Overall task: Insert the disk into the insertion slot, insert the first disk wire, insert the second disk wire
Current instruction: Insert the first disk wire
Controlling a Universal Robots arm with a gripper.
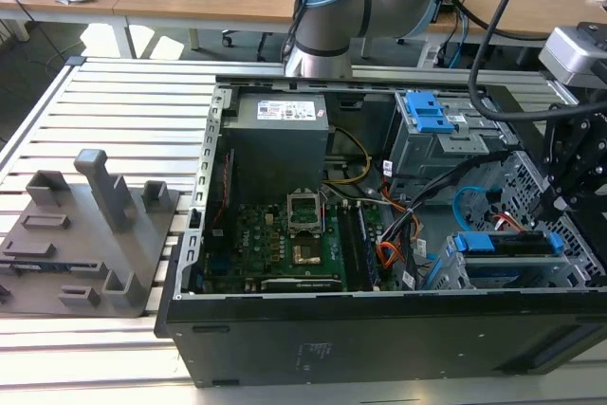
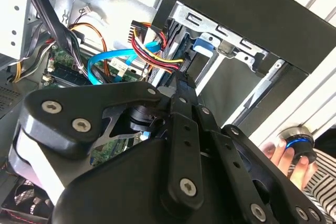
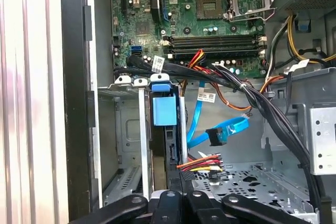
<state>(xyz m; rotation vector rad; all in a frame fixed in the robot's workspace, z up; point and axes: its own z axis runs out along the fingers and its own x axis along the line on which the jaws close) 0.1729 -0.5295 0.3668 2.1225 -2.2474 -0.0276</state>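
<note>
The disk (image 1: pixel 503 243), in its blue carrier, sat inside the insertion slot (image 1: pixel 493 277) near the 4 o'clock corner of the case (image 1: pixel 285 348) in the exterior view. Its long axis ran roughly from 9 to 3 o'clock, along the case's near wall. On this showing, the seating step was judged done.

The end effector (image 1: pixel 558 215) hung just beside the disk's 3 o'clock end, with the disk at about 8 o'clock from its tips. The approach therefore lay along the disk's length, not across it.

In the first wrist view the end effector (image 3: pixel 181 195) faced the disk (image 3: pixel 164 109) end-on. It was drawn narrow, its tips close together. The plug of a red, yellow and black strand, judged to be the first disk wire (image 3: pixel 202 163), lay right at those tips. Whether the tips pinched that plug or merely touched it could not be established.

The second disk wire (image 3: pixel 223 129) looped just beside the disk, at about 9 o'clock from the end effector in the exterior view. Its connector hung free and unplugged.

The disk's sockets were hidden by the end effector's links and the black cabling. How deep the disk sat in the slot was unclear.

In the second wrist view a person's hand (image 2: pixel 283 157) rested at a round knob (image 2: pixel 298 144) outside the case, on the slatted table (image 1: pixel 114 101).
</note>
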